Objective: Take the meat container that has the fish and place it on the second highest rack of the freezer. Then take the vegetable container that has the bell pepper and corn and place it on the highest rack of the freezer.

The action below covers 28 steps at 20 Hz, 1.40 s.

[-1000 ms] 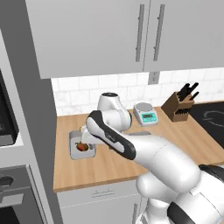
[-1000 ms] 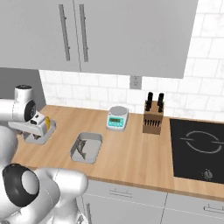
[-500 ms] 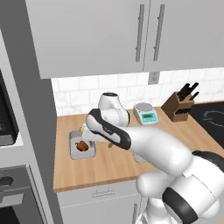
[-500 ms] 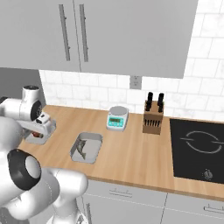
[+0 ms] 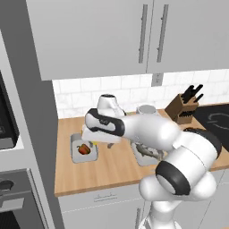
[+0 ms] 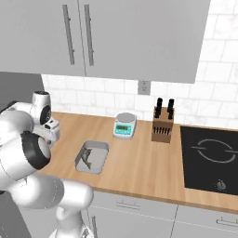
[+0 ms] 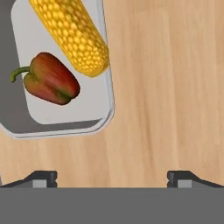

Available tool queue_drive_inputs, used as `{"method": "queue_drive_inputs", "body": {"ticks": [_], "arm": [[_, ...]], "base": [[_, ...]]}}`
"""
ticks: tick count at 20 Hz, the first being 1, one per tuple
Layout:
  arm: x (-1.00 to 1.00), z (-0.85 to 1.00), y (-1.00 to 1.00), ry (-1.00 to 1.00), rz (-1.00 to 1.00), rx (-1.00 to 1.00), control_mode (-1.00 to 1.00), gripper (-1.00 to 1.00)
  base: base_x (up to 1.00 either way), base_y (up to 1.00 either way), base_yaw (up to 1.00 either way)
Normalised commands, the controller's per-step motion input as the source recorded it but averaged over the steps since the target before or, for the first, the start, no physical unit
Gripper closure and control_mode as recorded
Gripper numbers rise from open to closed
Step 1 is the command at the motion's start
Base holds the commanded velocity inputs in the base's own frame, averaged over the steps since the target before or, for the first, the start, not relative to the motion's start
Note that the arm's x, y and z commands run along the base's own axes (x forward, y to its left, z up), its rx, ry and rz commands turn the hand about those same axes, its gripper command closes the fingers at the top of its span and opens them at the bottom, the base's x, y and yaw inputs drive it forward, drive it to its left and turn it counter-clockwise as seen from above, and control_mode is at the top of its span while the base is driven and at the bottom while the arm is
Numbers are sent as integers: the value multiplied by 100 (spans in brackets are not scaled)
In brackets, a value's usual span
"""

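Note:
The vegetable container [image 7: 106, 114] is a pale metal tray holding a yellow corn cob [image 7: 72, 35] and a red-orange bell pepper [image 7: 50, 79]. On the wooden counter it sits at the left [image 5: 76, 156], with the pepper [image 5: 84, 149] showing under my hand. My gripper [image 7: 113, 178] hovers open above bare wood just beside the tray's corner, nothing between its fingertips [image 7: 43, 176]. The meat container [image 6: 92, 157] with the grey-brown fish [image 6: 86, 160] lies further right on the counter, partly hidden by my arm in the left base view [image 5: 144, 156]. The freezer and its racks are out of view.
A kitchen scale [image 6: 124, 125] and a knife block [image 6: 162, 126] stand against the tiled wall. A black hob [image 6: 211, 158] takes up the counter's right end. White wall cupboards [image 5: 134, 36] hang above. A grey panel [image 5: 38, 134] borders the counter on the left.
The forearm and elbow have swung higher, while the hand has shifted a little to the right and stays over the vegetable container. The jaws have stayed open.

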Motion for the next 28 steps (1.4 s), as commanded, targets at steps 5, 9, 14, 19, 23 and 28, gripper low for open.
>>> {"method": "queue_drive_inputs", "body": {"ticks": [5, 9, 14, 19, 23, 28], "arm": [[30, -35, 19, 2, -2, -4, -100, -100], [43, -14, 3, 4, -2, 0, -100, -100], [40, -14, 0, 6, 0, 0, -100, -100], [15, -20, 10, 1, -1, -2, -100, -100], [0, -25, 0, 0, 0, 0, -100, -100], [0, -36, -15, 4, 0, 0, -100, -100]], "base": [[0, 0, 0], [0, 0, 0], [0, 0, 0], [0, 0, 0], [0, 0, 0], [0, 0, 0]]}}
